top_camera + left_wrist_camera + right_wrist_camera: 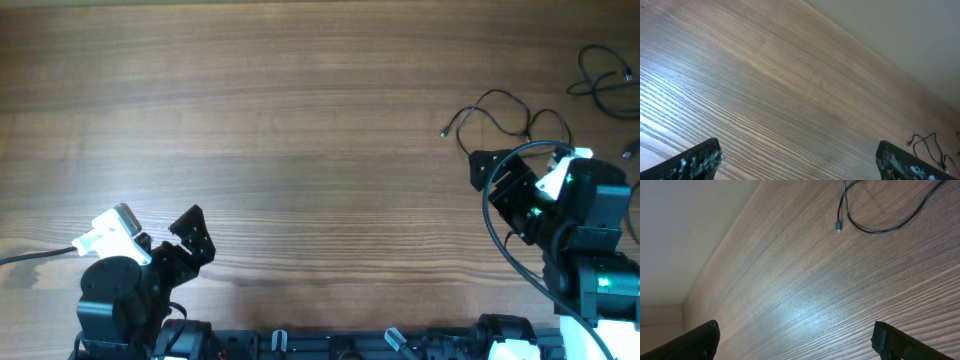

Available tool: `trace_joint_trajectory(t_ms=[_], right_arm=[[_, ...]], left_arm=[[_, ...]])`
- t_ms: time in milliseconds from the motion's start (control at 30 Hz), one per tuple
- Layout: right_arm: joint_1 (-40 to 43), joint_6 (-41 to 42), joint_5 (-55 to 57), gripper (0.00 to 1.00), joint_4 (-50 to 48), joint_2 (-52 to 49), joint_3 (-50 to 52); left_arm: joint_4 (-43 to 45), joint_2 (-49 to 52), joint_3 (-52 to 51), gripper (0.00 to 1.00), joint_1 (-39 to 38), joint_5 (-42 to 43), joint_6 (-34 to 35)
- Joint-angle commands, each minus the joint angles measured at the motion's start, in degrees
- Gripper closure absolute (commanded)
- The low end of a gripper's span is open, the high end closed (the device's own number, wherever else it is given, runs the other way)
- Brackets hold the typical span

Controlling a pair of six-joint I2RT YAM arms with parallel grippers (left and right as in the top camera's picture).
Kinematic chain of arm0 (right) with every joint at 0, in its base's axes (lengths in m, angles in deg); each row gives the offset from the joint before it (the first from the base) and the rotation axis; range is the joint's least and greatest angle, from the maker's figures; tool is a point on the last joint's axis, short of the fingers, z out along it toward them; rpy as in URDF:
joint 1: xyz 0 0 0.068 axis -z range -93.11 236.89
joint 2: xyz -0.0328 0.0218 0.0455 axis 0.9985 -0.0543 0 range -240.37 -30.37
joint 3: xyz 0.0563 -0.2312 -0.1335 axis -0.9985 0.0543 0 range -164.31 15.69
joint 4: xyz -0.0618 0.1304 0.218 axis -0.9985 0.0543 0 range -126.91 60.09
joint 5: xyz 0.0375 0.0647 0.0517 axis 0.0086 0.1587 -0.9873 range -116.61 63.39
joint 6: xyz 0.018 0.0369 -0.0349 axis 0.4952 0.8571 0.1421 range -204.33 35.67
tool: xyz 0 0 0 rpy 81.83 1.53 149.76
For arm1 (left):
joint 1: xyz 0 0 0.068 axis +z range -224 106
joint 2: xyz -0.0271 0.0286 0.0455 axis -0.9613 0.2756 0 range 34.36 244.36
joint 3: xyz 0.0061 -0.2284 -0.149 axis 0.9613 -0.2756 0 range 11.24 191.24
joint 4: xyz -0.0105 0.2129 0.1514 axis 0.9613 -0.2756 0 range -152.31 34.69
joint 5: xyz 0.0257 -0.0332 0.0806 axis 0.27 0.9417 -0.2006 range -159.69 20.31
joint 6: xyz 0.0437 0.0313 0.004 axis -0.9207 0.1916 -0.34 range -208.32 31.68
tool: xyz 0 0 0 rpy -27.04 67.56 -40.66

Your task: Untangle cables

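Cables [880, 231] looped in upper right of overhead view, just above right gripper [492, 172], plug end trailing left; right gripper nearer, fingers spread, empty; left gripper [195, 235] lower left, likewise spread.

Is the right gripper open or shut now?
Open. The right gripper has its fingers far apart, with only bare table between them.

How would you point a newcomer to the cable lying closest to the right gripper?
Go to the right side of the wooden table, where the right gripper waits open. Just beyond it a thin black cable lies in loose loops. Unlike the second cable bunch off in the far right corner, this one sends a small plug end out leftward toward the table's middle.
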Motion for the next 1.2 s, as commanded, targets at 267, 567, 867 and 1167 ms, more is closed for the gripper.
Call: trace_joint_trajectory(t_ms=[267, 567, 867, 1167], right_arm=[[-5.2, -0.6, -0.5, 0.00, -0.1, 5.0, 0.1], [-6.0, -0.6, -0.5, 0.00, 0.2, 12.2, 0.1], [-10.6, -9.5, 17.4, 0.00, -1.0, 25.4, 3.4], [-10.5, -25.1, 12.4, 0.00, -32.7, 39.6, 25.9]], left_arm=[[0.1, -0.3, -0.2, 0.00, -0.1, -1.0, 0.8], [0.1, -0.3, -0.2, 0.00, -0.1, -1.0, 0.8], [0.1, -0.3, -0.2, 0.00, -0.1, -1.0, 0.8], [0.1, -0.3, -0.2, 0.00, -0.1, -1.0, 0.8]])
